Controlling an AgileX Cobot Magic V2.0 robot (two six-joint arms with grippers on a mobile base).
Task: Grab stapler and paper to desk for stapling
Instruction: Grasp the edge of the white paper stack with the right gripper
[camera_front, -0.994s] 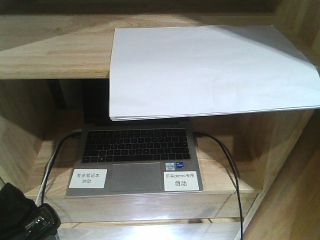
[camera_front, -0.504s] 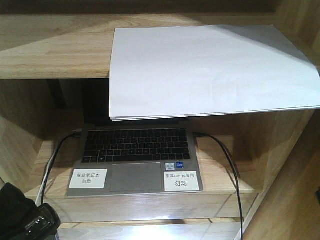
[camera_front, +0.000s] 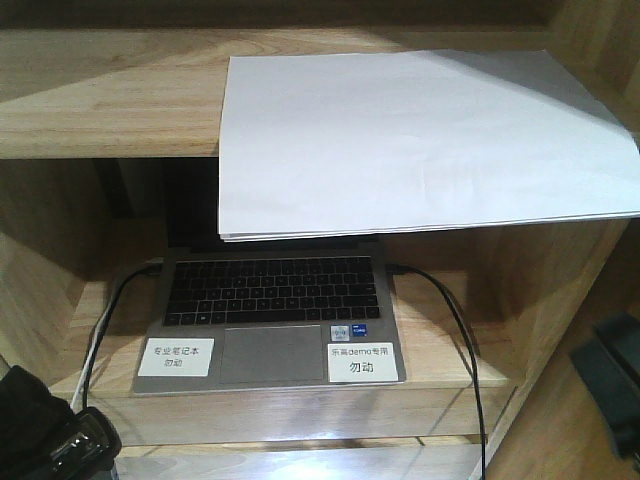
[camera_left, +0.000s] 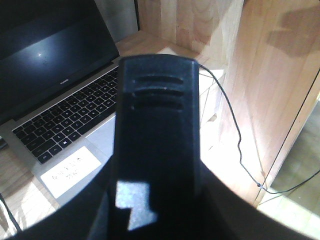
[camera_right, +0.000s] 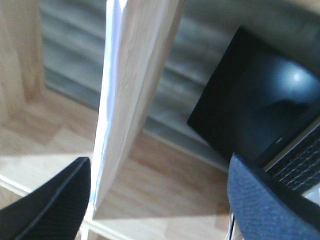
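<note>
The paper is a thin white stack on the top shelf board, its front edge hanging over the laptop bay. In the right wrist view the paper shows edge-on along the shelf board. My right gripper is open and empty, its fingers apart on either side of the board's end. It shows as a dark shape at the right edge of the front view. My left gripper is shut on the black stapler, low at the front left. The desk is out of view.
An open laptop with white labels sits in the lower bay of the wooden shelf unit. Black cables run from its sides. Wooden side walls close the bay.
My right gripper has come into the front view at the lower right edge. The left gripper and the paper have not moved.
</note>
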